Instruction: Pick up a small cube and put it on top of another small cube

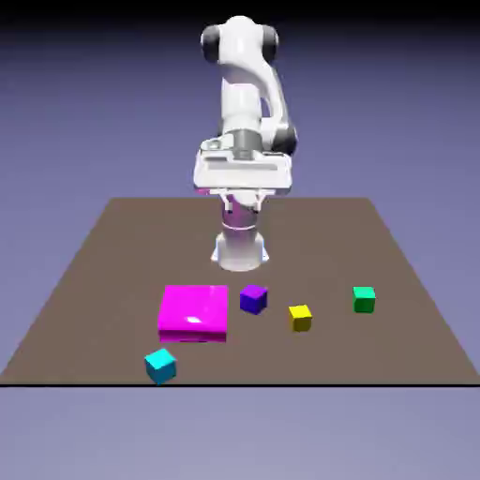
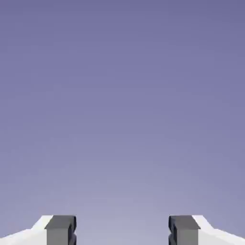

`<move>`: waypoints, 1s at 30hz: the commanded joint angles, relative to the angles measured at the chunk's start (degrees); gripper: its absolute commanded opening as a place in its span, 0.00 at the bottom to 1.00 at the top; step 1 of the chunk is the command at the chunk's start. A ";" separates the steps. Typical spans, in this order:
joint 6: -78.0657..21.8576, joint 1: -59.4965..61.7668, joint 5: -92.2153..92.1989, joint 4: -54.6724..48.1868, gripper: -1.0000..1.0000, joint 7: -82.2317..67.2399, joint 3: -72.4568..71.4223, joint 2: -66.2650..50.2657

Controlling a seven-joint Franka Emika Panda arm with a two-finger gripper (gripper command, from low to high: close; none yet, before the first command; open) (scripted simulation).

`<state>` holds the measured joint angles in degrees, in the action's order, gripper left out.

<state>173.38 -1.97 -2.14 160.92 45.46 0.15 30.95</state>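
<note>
Hand (image 2: 122, 232): fingers spread wide apart, nothing between them; the hand view shows only plain backdrop. In the exterior view the hand (image 1: 242, 195) sits high above the counter (image 1: 94, 272), well apart from every cube, with the arm folded back near its base.

Yellow cube (image 1: 300, 317): resting on the counter, between the purple cube (image 1: 253, 298) and the green cube (image 1: 364, 299), nearer the purple one, touching neither.

Handling, as a judgement: small, rigid, probably light, with flat faces. Take it across two opposite side faces, fingers squared to them. The flat faces may slip under an off-centre grip.
</note>
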 commanded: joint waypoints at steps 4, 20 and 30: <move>-2.09 -4.26 -7.10 -0.26 0.50 9.97 0.49 -5.68; -10.46 -21.30 -35.50 -1.32 0.50 49.84 2.46 -28.40; -9.38 -23.67 -52.95 -4.76 0.50 51.80 -1.28 -41.28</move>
<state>163.99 -25.64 -55.09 156.16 97.27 -1.13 -10.33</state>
